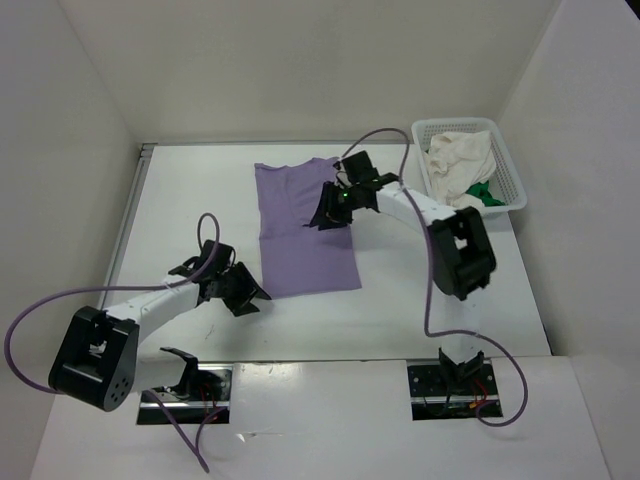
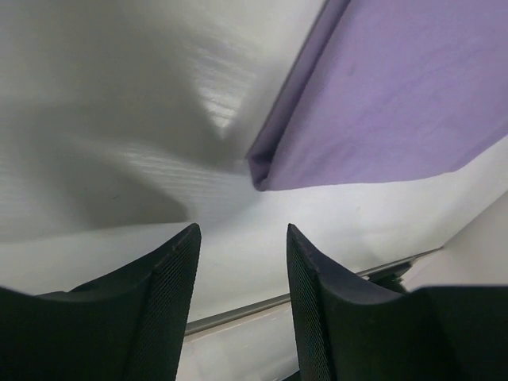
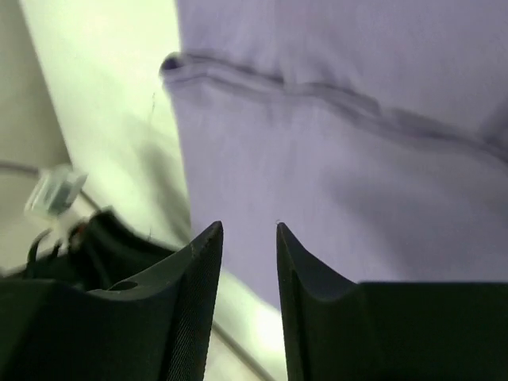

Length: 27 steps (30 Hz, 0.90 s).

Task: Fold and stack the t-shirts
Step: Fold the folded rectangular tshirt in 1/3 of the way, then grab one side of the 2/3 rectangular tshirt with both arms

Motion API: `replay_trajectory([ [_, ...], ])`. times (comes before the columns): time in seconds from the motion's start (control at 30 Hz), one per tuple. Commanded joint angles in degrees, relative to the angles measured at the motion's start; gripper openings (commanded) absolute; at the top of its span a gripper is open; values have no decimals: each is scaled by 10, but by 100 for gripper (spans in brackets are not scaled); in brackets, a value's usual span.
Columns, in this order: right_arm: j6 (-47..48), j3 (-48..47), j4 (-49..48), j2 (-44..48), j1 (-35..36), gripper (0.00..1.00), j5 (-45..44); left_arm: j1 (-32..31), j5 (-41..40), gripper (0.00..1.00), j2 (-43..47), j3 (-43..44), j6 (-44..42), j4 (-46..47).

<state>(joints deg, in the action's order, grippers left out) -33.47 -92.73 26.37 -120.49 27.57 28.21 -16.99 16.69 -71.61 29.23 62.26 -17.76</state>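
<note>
Three t-shirts are showing from above. The lavender shirt (image 1: 305, 235) is lying flat on the tabletop (image 1: 190, 200), its long axis running away from the arm bases. The cream shirt (image 1: 460, 158) and green shirt (image 1: 486, 193) are sitting bunched in the basket (image 1: 421, 131) at far right. The left pincer (image 1: 245, 295) is hovering just beside the lavender shirt's near left corner. The right pincer (image 1: 325, 215) is hanging over its far right part.

From the left wrist, the left pincer (image 2: 242, 238) is standing released and holding nothing. The lavender shirt's (image 2: 397, 103) folded corner is lying just ahead, slightly rightward.

From the right wrist, the right pincer (image 3: 248, 234) is showing a narrow gap and grasping nothing, with lavender cloth (image 3: 357, 198) spreading close beneath.

Each arm is probably sitting nearest its own grip point for a lengthwise fold.
</note>
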Motion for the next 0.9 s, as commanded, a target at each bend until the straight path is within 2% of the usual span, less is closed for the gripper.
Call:
replay_trajectory([
  [0.0, -4, 136, -31, 138, -29, 40, 3, 4, -15, 54, 17, -2, 39, 39],
  [0.07, -12, 204, -57, 195, -45, 35, 3, 4, -21, 51, 17, -2, 62, 52],
  [0.1, -25, 274, -70, 215, -51, 32, -3, 4, -21, 51, 17, -2, 69, 61],
  [0.13, -33, 306, -83, 233, -63, 26, -3, 9, -21, 49, 17, -2, 76, 67],
  [0.17, -38, 335, -97, 248, -68, 23, -10, 14, -26, 49, 17, -8, 81, 73],
  [0.27, -44, 429, -111, 288, -86, 22, -21, 20, -33, 44, 17, -14, 88, 73],
  [0.33, -49, 448, -118, 299, -91, 25, -27, 20, -39, 41, 17, -20, 95, 79],
  [0.37, -49, 460, -118, 299, -91, 33, -27, 20, -39, 39, 17, -25, 100, 79],
  [0.5, -65, 472, -118, 288, -91, 51, -27, 20, -44, 39, 4, -25, 100, 100],
  [0.63, -72, 489, -130, 288, -91, 53, -27, 20, -38, 41, -19, -25, 100, 112],
  [0.8, -77, 499, -130, 288, -91, 53, -38, 20, -38, 36, -25, -25, 100, 122],
  [0.87, -77, 499, -135, 266, -91, 50, -38, 20, -32, 34, -31, -20, 95, 122],
])
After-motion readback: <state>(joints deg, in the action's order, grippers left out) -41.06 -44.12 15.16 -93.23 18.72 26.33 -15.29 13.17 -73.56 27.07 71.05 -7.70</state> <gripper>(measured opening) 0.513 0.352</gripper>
